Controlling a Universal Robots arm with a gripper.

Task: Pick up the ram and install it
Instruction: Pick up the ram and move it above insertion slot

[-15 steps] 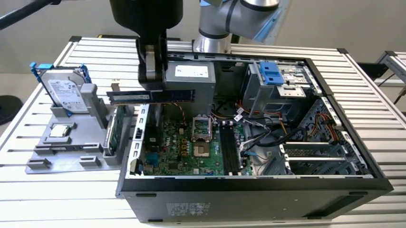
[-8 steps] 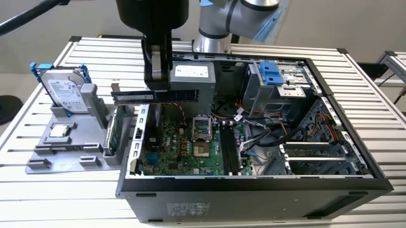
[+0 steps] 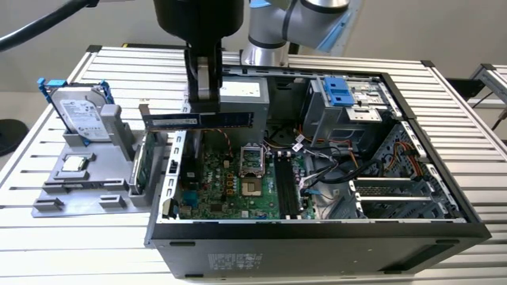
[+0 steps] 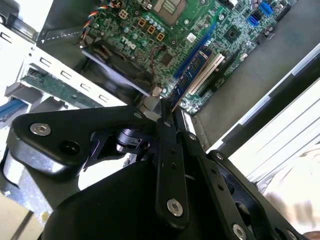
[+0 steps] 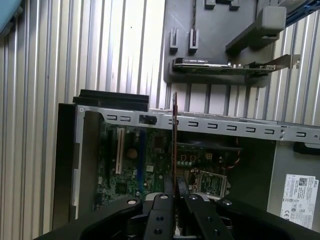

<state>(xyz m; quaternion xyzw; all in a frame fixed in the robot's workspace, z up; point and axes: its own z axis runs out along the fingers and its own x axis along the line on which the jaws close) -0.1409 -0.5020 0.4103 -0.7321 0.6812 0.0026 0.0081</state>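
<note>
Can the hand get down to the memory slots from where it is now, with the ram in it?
Probably yes. The hand, shut on the ram, hangs above the open case. The memory slots lie bare from above, though loose cables run close beside them.

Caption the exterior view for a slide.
Black gripper holds long, dark green-blue ram stick partly over the open black computer case.

Ram in tool hangs clear above open case; cables perhaps crowd slots.

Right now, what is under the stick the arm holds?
The ram, held by the gripper, hangs over the motherboard and case wall. The strip directly beneath it is hidden.
</note>
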